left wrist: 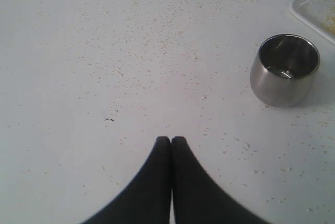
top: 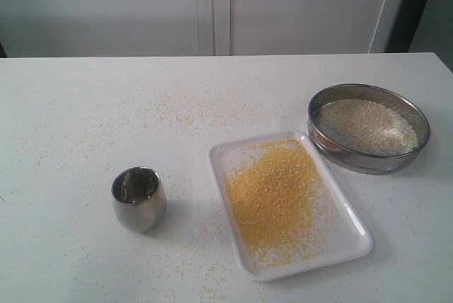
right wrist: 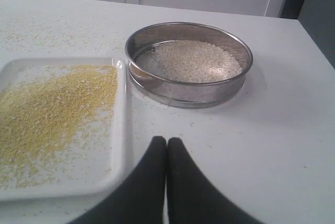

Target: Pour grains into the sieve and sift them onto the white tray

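Observation:
The round steel sieve (top: 369, 127) (right wrist: 189, 63) rests on the table at the right, with pale whitish grains (top: 368, 126) (right wrist: 194, 60) lying on its mesh. Just left of it lies the white tray (top: 354, 236) (right wrist: 119, 124), covered by a spread of fine yellow meal (top: 274, 197) (right wrist: 49, 111). A small steel cup (top: 139, 198) (left wrist: 284, 69) stands upright and empty left of the tray. My left gripper (left wrist: 171, 140) is shut over bare table, well away from the cup. My right gripper (right wrist: 167, 140) is shut, hovering beside the tray's edge and short of the sieve. Neither arm appears in the exterior view.
Sparse yellow crumbs (top: 187, 115) are scattered over the white table (top: 64, 140), thickest behind the tray. A pale wall with panel seams rises past the table's far edge.

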You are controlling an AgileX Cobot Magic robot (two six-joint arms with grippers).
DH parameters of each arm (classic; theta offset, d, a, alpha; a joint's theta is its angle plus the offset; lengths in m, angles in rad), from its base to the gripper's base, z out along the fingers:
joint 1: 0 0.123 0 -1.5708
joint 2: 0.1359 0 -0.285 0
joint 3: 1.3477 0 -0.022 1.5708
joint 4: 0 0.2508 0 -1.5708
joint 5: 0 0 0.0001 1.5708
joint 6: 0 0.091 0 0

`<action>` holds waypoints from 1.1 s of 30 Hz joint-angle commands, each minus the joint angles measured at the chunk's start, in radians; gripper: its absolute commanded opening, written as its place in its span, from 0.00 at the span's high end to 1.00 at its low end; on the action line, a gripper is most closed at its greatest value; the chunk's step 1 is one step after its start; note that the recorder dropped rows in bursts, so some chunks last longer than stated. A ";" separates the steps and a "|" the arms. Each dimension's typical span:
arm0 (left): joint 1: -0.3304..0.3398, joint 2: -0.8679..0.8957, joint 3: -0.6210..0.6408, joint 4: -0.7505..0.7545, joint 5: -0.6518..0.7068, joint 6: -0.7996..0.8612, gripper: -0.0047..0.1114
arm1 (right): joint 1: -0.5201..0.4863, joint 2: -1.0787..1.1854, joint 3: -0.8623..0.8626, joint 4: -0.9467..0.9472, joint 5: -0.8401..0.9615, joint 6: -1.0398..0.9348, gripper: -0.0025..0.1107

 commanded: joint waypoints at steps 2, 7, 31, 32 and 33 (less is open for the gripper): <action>-0.006 -0.005 0.003 -0.009 0.011 -0.001 0.96 | 0.001 -0.005 0.005 -0.003 -0.020 0.003 0.98; -0.006 -0.005 0.003 -0.009 0.011 -0.001 0.96 | -0.002 -0.005 0.005 -0.003 -0.020 0.003 0.98; -0.006 -0.005 0.003 -0.009 0.011 -0.001 0.96 | -0.042 -0.005 0.005 -0.003 -0.020 0.003 0.98; -0.006 -0.005 0.003 -0.009 0.011 -0.001 0.96 | -0.042 -0.005 0.005 -0.003 -0.020 0.003 0.98; -0.006 -0.005 0.003 -0.009 0.011 -0.001 0.96 | -0.042 -0.005 0.005 -0.003 -0.020 0.003 0.98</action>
